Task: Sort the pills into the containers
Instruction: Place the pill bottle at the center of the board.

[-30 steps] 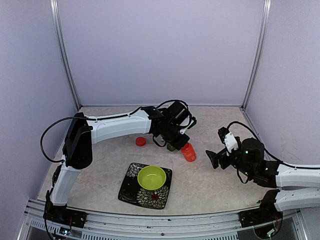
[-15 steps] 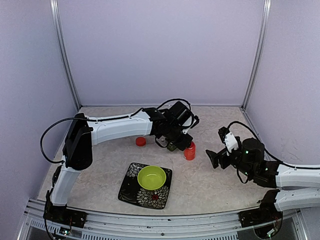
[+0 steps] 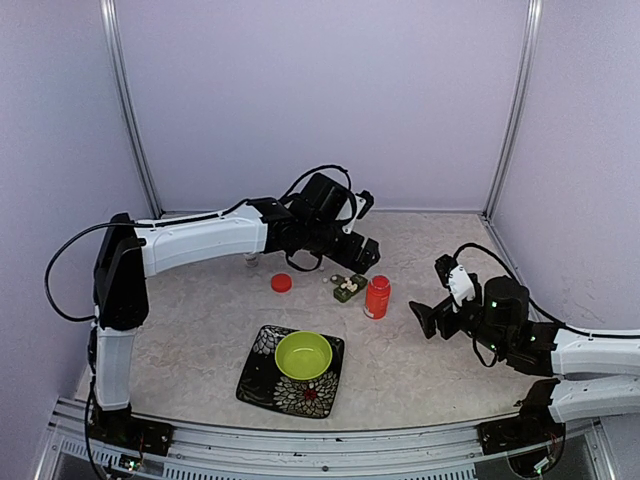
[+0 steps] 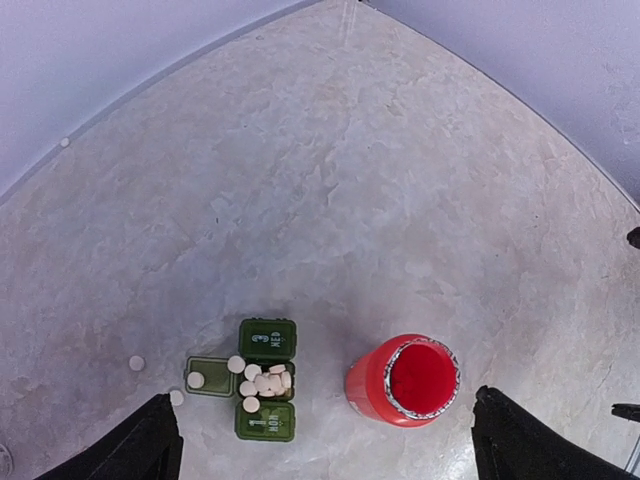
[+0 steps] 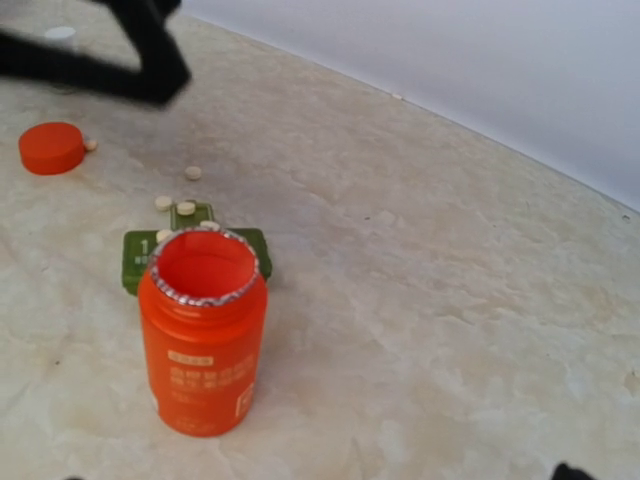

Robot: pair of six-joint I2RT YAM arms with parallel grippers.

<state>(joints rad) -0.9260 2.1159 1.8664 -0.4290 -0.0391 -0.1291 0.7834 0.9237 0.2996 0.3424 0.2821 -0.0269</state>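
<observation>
Across the pale marbled bench [image 3: 430, 350], you see the left arm [image 3: 200, 240] stretched far out. The left hand [image 3: 352, 252] hangs above the work with its fingers spread wide and nothing between them, as the wrist view looking down at a slant shows. Your right arm [image 3: 560, 350] lies low on the right side. The right hand [image 3: 425, 318] is also spread and holds nothing, pointing toward the middle and well apart from the bottle. Near the front edge sits a dark flower-patterned plate [image 3: 262, 375] carrying a lime-green bowl [image 3: 303, 355]. Behind them an orange bottle [image 3: 377, 297] stands upright and uncapped, mouth open. Just to its left lies the dark green pillbox [image 4: 266, 338], a strip of three compartments. The two end lids, marked 1 and 3, are down, and the middle lid is flipped open over a heap of white pills [image 4: 268, 382]. A red cap [image 3: 282, 283] rests on the bench further left, apart from the pillbox. A few loose pills [image 4: 137, 362] lie on the bench beside the pillbox, and one or two sit on the open lid.
</observation>
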